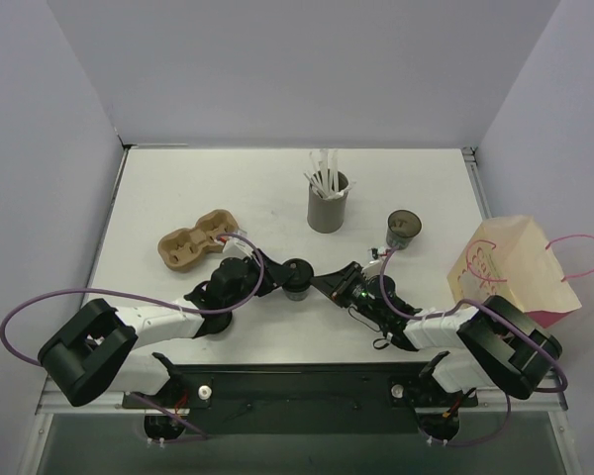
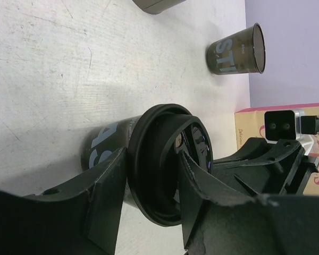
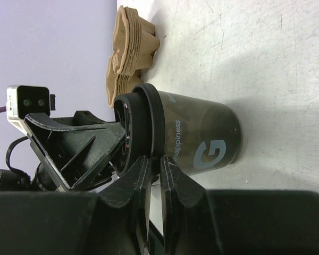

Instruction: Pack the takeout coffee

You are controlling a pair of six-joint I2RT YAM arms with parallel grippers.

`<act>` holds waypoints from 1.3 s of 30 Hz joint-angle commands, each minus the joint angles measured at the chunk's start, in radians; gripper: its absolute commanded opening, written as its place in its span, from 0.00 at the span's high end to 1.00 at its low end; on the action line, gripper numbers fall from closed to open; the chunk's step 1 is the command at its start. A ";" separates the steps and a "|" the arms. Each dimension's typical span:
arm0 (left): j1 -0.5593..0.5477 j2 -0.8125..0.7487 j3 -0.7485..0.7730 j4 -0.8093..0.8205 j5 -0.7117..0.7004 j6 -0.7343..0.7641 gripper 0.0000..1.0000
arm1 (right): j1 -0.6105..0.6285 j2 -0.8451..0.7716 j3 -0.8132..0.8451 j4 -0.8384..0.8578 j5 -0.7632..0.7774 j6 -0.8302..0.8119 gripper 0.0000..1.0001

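Fingers [image 2: 103,202] of the left gripper [image 2: 151,159] are matt black plastic, rough-edged; between them the takeout coffee [image 3: 202,143] is dark smooth plastic, its lid [image 2: 154,133] glossy black; table [image 2: 69,79] beneath matt, scuffed white; beyond the left gripper, cup carrier [image 3: 133,42] of rough brown pulp.

"happiness" and "G" on the takeout coffee [image 3: 202,141]

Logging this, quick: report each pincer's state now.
Left pincer: closed on the cup.
Right pincer: nearly shut, pinching the lid rim.
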 commanded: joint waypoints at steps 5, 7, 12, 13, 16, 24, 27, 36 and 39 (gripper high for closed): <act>-0.045 0.085 -0.106 -0.412 0.025 0.038 0.53 | 0.022 -0.023 0.016 -0.436 0.205 -0.269 1.00; -0.053 0.084 -0.106 -0.406 0.023 0.031 0.53 | 0.025 -0.046 0.044 -0.452 0.203 -0.362 1.00; -0.063 0.087 -0.086 -0.426 0.011 0.025 0.54 | 0.022 -0.010 0.093 -0.461 0.208 -0.410 1.00; -0.065 0.087 -0.086 -0.429 0.006 0.025 0.55 | 0.022 0.004 0.090 -0.455 0.208 -0.409 1.00; -0.065 0.088 -0.100 -0.426 -0.003 0.013 0.55 | 0.028 0.055 0.067 -0.418 0.200 -0.378 1.00; -0.068 0.094 -0.115 -0.414 -0.001 0.002 0.55 | 0.065 0.096 0.050 -0.388 0.194 -0.332 1.00; -0.066 0.091 -0.106 -0.435 -0.011 0.005 0.56 | 0.036 0.015 0.088 -0.443 0.156 -0.341 1.00; -0.068 0.104 -0.094 -0.460 -0.028 0.004 0.55 | -0.104 -0.265 0.323 -0.811 0.002 -0.461 0.70; -0.068 0.123 -0.094 -0.446 -0.023 -0.004 0.55 | -0.107 -0.330 0.337 -0.881 -0.005 -0.455 0.62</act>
